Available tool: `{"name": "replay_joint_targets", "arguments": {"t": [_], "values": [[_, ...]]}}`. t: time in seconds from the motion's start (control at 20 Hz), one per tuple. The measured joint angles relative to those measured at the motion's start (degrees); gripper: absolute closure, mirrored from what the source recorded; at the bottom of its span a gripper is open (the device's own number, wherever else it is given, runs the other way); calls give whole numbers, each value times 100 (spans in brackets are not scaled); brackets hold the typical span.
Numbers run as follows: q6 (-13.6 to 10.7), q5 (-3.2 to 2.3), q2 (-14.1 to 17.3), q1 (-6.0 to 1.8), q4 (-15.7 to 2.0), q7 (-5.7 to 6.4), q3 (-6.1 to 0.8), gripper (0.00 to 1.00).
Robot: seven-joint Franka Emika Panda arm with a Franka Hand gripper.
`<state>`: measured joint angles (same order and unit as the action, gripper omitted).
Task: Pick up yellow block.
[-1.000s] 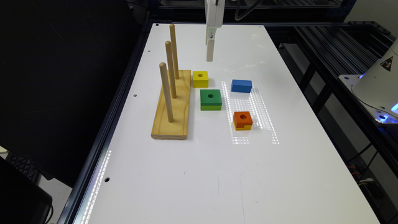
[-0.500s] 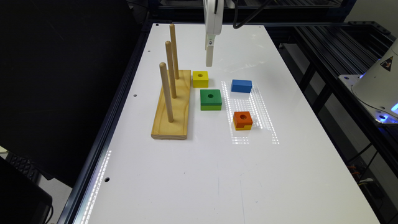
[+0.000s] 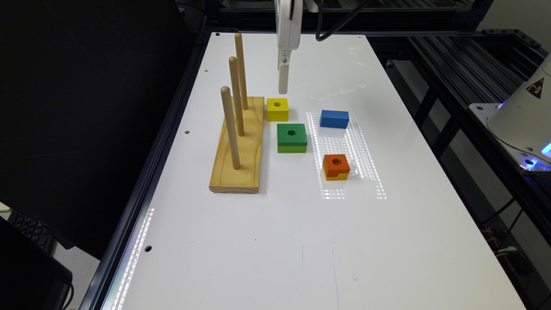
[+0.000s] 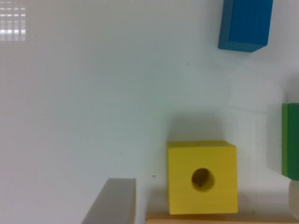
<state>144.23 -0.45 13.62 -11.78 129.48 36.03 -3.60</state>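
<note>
The yellow block [image 3: 277,109] is small and square with a round hole in its top, and it lies flat on the white table beside the wooden peg base. My gripper [image 3: 283,86] hangs just above and behind it, not touching it. In the wrist view the yellow block [image 4: 202,177] lies on the table below, between my two fingers. One grey finger [image 4: 114,201] shows on one side and a pale finger tip [image 4: 293,200] at the opposite edge. The gripper [image 4: 204,186] is open and holds nothing.
A wooden base [image 3: 241,146] with three upright pegs stands right against the yellow block, on the exterior view's left. A green block [image 3: 292,137] lies just in front, a blue block [image 3: 334,119] to the right, and an orange-topped block [image 3: 336,165] nearer the camera.
The gripper has come down and shifted slightly toward the exterior view's left, closer to the yellow block. The blocks have not moved.
</note>
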Motion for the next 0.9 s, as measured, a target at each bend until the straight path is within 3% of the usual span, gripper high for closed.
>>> {"name": "replay_joint_targets", "arguments": {"t": [0.25, 0.55, 0.9], "values": [[268, 0, 284, 0, -8, 0, -1, 0], [284, 0, 321, -1, -20, 0, -1, 0], [518, 0, 576, -1, -27, 0, -1, 0]]}}
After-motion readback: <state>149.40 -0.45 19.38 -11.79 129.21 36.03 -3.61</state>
